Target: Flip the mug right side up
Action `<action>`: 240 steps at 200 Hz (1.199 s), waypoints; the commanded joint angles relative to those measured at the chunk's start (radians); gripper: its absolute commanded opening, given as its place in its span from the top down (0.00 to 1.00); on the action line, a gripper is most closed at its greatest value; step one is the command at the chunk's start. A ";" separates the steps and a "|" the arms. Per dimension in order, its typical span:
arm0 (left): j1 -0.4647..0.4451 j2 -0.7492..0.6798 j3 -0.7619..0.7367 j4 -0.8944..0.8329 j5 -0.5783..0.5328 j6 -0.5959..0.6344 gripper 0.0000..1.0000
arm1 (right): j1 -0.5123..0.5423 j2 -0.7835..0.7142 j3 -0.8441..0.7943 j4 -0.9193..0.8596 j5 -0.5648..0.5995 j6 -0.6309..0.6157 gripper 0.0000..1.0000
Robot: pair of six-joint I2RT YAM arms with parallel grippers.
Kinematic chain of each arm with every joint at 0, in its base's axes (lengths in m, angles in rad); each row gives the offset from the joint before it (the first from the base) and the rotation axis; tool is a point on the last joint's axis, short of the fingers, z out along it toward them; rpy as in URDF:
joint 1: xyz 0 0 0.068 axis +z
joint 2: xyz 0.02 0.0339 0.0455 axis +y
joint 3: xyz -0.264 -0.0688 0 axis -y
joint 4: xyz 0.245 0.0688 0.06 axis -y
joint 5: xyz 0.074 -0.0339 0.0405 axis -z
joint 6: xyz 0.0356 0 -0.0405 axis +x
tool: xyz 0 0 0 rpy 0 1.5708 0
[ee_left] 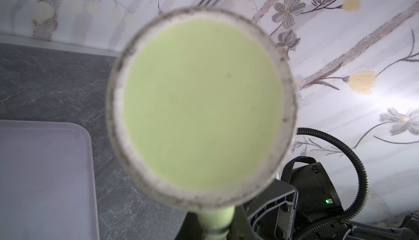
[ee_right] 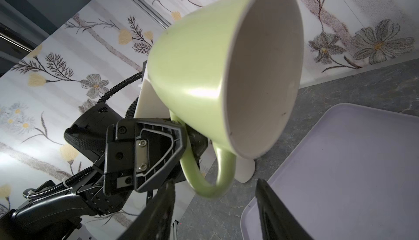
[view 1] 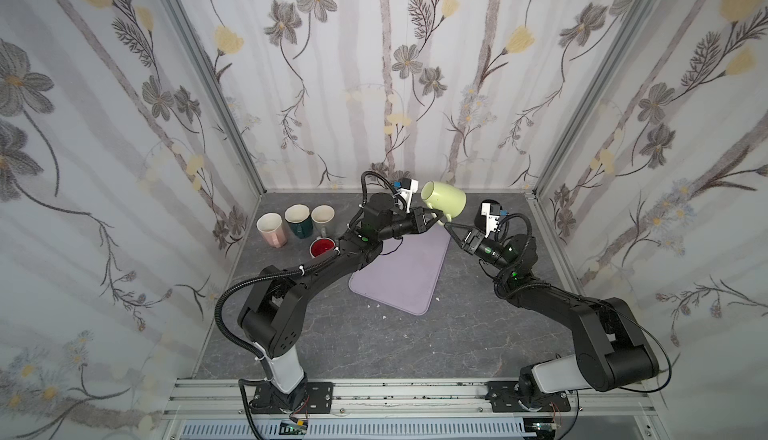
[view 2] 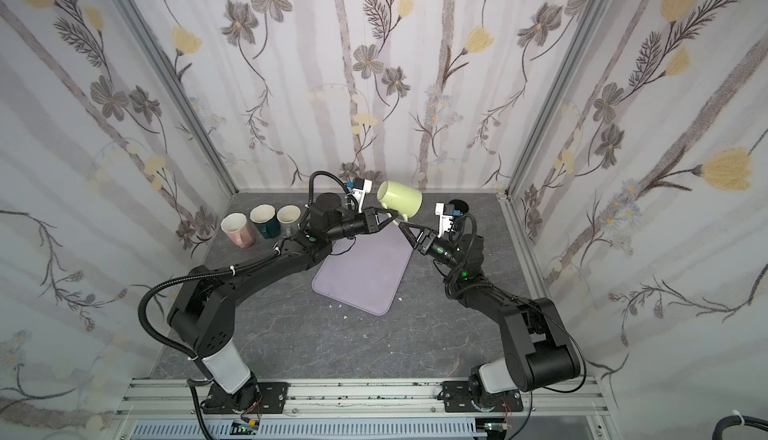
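The light green mug (view 1: 446,203) (view 2: 402,201) hangs in the air on its side above the far end of the lilac tray (view 1: 401,276), its mouth to the right and its handle underneath. My left gripper (view 1: 437,218) (view 2: 391,220) is shut on the handle; the left wrist view is filled by the mug's base (ee_left: 201,105). My right gripper (view 1: 451,227) (view 2: 405,227) sits just below and to the right of the handle. In the right wrist view its jaws (ee_right: 215,181) stand open on either side of the handle loop (ee_right: 210,182) without touching it.
A pink mug (view 1: 272,230), a dark green mug (view 1: 299,221), a grey mug (view 1: 323,217) and a red-lined mug (view 1: 322,247) stand upright at the back left. Patterned walls close in three sides. A black round object (view 1: 490,206) sits at the back right.
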 commanded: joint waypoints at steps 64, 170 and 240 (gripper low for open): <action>0.000 -0.003 -0.031 0.222 0.047 -0.083 1.00 | -0.002 0.022 0.039 0.084 -0.012 0.034 0.49; -0.005 0.007 -0.020 0.195 0.125 -0.085 1.00 | -0.014 0.026 0.076 0.116 -0.027 0.048 0.57; -0.018 0.038 0.014 0.154 0.171 -0.067 1.00 | -0.014 0.034 0.089 0.124 -0.036 0.055 0.61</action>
